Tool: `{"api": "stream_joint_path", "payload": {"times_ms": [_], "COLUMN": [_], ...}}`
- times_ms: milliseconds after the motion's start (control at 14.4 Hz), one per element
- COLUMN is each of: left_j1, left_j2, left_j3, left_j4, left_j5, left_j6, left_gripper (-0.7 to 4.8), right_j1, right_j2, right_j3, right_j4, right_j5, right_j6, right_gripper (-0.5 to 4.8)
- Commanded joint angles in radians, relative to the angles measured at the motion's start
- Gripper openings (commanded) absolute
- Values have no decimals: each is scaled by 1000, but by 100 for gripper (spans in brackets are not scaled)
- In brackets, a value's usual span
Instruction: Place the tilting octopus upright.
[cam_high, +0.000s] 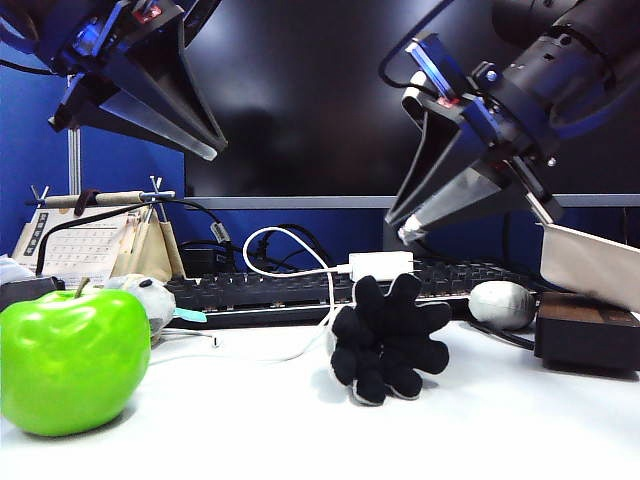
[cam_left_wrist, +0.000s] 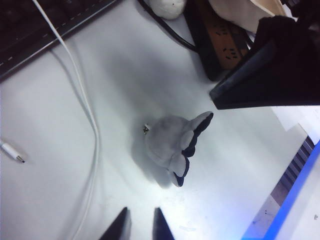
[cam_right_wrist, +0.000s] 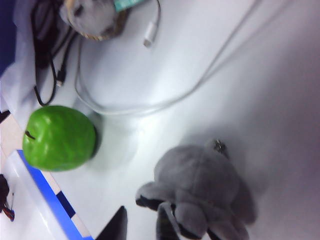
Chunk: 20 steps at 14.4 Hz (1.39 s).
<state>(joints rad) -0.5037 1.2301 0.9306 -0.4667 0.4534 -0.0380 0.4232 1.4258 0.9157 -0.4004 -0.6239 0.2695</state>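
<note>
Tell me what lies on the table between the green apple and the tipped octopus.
In the exterior view, a white cable loops between the green apple and the octopus, and a grey plush toy sits just behind the apple; otherwise bare table. The right wrist view agrees.

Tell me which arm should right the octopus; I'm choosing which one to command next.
Probably the right. The right gripper hangs just above the octopus, which lies tipped with its black underside facing the exterior camera. The left gripper sits higher and further off to the side.
</note>
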Motion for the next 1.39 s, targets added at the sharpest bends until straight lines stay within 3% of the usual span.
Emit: {"api": "stream_joint_path", "payload": {"times_ms": [70,348,556,626,695,834,1390], "left_j1": [-1,-1,-1,-1,-1,-1,-1], "left_j2": [-2,-2,-2,-2,-2,-2,-2], "left_j3": [2,2,2,2,2,2,2], "left_j4": [13,27,26,18,4,-5,-5], "left_j5": [7,63,92,93,93,93,93], "left_j6": [4,4,3,3,3,3,1], "left_gripper": [70,70,70,70,70,70,70], "right_j1": [2,56,93,93,93,93,95], "right_j2": [-3,-1,7,8,8,9,12], "right_j3": [5,5,5,5,5,5,5], "right_j4": [17,35,30,18,-7,-47,-77], "right_j5": [-6,6,135,164,206,230,229], "right_j6": [49,108,108,108,108,108,159], "right_gripper": [81,81,86,99,159,215,212]}}
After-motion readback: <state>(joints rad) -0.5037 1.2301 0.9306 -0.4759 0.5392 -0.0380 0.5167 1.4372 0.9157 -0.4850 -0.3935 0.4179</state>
